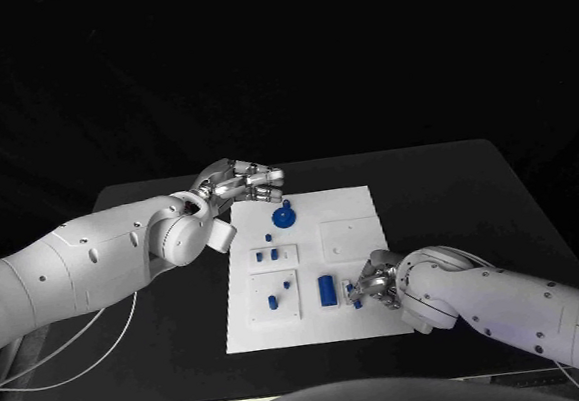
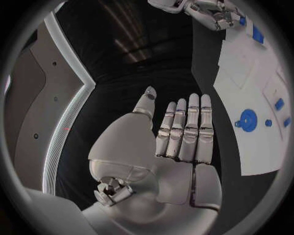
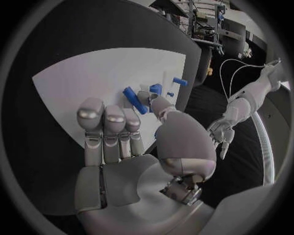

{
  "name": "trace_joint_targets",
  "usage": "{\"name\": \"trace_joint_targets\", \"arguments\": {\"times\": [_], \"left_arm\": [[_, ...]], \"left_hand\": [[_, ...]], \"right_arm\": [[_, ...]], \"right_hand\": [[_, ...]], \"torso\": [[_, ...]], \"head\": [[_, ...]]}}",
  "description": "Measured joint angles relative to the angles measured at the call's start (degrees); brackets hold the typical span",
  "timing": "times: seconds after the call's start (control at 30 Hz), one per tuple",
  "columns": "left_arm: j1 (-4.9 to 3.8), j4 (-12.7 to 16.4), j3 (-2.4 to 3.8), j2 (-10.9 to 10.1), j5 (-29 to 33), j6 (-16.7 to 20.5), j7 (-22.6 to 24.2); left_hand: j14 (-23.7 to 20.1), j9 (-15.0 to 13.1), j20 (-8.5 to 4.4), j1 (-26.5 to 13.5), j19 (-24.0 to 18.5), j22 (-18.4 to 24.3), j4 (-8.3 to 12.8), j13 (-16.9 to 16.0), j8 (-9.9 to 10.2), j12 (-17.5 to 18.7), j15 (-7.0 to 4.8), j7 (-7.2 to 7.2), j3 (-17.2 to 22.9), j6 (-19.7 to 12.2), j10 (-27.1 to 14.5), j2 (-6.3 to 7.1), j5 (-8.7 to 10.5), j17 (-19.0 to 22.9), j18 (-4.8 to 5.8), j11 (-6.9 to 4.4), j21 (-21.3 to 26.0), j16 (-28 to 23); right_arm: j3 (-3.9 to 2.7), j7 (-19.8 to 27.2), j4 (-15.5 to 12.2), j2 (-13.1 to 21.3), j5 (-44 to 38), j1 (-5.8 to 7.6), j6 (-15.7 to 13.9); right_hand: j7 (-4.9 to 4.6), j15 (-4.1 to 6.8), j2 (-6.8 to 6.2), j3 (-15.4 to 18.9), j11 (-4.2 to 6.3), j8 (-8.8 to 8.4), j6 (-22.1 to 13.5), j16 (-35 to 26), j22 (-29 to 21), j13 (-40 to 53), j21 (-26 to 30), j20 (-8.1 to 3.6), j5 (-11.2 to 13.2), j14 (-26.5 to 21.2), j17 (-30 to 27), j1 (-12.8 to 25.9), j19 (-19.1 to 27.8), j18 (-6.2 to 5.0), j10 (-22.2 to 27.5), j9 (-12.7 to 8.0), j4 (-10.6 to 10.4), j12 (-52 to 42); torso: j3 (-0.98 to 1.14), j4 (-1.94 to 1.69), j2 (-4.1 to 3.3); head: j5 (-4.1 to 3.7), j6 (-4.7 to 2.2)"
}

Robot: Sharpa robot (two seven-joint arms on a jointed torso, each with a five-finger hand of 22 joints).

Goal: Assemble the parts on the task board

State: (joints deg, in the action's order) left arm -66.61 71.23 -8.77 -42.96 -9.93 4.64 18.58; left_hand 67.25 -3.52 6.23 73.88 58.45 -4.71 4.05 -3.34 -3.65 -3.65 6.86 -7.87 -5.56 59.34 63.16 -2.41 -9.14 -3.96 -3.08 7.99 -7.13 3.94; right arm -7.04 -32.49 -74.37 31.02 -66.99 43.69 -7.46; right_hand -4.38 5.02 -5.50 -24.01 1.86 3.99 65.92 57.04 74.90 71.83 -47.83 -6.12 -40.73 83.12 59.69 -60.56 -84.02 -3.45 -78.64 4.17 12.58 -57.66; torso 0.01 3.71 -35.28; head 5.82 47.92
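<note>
The white task board (image 1: 341, 203) lies in the middle of the table, also seen as the board (image 2: 257, 152) and the board (image 3: 80, 78). A round blue part (image 1: 284, 216) (image 2: 247, 120) sits near its far left corner, with small blue pegs (image 1: 266, 256) nearer. My left hand (image 1: 240, 182) (image 2: 183, 129) hovers at that far left corner, fingers straight and side by side, holding nothing. My right hand (image 1: 377, 284) (image 3: 119, 132) rests at the board's near right part. Its thumb tip lies against a blue bar (image 1: 327, 289) (image 3: 134, 100); the other fingers stay curled and grip nothing.
More small blue parts (image 1: 277, 298) stand in the near left block of the board. A white cable (image 1: 92, 349) trails over the table's left edge. Bare black tabletop (image 1: 432, 180) stretches right of the board.
</note>
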Motion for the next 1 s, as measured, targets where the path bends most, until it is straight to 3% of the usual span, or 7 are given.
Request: {"name": "trace_joint_targets", "arguments": {"times": [0.13,0.47,0.77,1.0], "left_arm": [[0.0,-0.05,0.0,0.03,-0.01,-0.07,-0.01],[0.0,-0.11,0.0,0.08,-0.02,-0.18,-0.04],[0.0,-0.19,0.0,0.13,-0.03,-0.25,-0.06],[0.0,-0.25,0.0,0.14,-0.04,-0.3,-0.09]], "left_hand": [[0.0,0.0,0.0,0.0,0.0,0.0,0.0,0.0,0.0,0.0,0.0,0.0,0.0,0.0,0.0,0.0,0.0,0.0,0.0,0.0,0.0,0.0],[0.0,0.0,0.0,0.0,0.0,0.0,-0.14,0.0,0.0,0.0,0.0,0.0,-0.14,0.0,0.0,0.0,0.0,0.0,0.0,0.0,0.0,0.0],[0.0,0.0,0.0,0.0,0.0,0.0,-0.14,0.0,0.0,0.0,0.0,0.0,-0.14,0.0,0.0,0.0,0.0,0.0,0.0,0.0,-0.01,0.0],[0.0,0.0,0.0,0.0,0.0,0.0,-0.14,0.0,0.0,0.0,0.0,0.0,-0.14,0.0,0.0,0.0,0.0,0.0,0.0,0.0,-0.01,0.0]], "right_arm": [[-0.05,0.0,0.49,-0.32,0.01,0.12,0.08],[-0.06,-0.05,1.1,-0.74,-0.17,0.2,0.1],[-0.05,-0.08,1.49,-1.01,-0.61,0.25,0.28],[-0.09,-0.27,1.95,-1.37,-1.28,0.36,0.77]], "right_hand": [[0.37,0.0,0.01,0.88,0.23,-0.16,0.4,-0.25,0.0,-0.12,0.23,0.0,2.28,0.0,-0.06,-0.01,0.0,0.0,0.05,0.0,-0.42,0.0],[1.02,-0.02,1.37,5.19,0.38,-0.16,2.02,-0.25,0.05,-0.23,0.63,0.0,13.75,-0.02,-0.11,-1.37,0.0,-0.01,-0.02,0.0,-2.19,0.0],[1.11,-0.02,1.53,7.4,0.37,-0.14,2.33,-0.47,0.04,-0.5,0.93,0.0,17.05,-0.02,-0.16,-1.53,0.0,0.0,-0.02,0.0,-4.29,0.22],[1.18,-0.02,1.53,9.61,0.36,-0.1,2.67,-0.47,0.03,-0.72,1.17,-0.21,22.15,-0.02,-0.16,-1.53,0.21,-0.01,-0.02,0.16,-6.5,0.44]], "torso": [[0.01,0.01,-0.02],[-0.02,0.0,-0.03],[-0.05,0.0,-0.01],[0.02,-0.01,-0.01]], "head": [[0.0,0.0],[0.15,0.19],[0.25,0.25],[0.32,0.27]]}}
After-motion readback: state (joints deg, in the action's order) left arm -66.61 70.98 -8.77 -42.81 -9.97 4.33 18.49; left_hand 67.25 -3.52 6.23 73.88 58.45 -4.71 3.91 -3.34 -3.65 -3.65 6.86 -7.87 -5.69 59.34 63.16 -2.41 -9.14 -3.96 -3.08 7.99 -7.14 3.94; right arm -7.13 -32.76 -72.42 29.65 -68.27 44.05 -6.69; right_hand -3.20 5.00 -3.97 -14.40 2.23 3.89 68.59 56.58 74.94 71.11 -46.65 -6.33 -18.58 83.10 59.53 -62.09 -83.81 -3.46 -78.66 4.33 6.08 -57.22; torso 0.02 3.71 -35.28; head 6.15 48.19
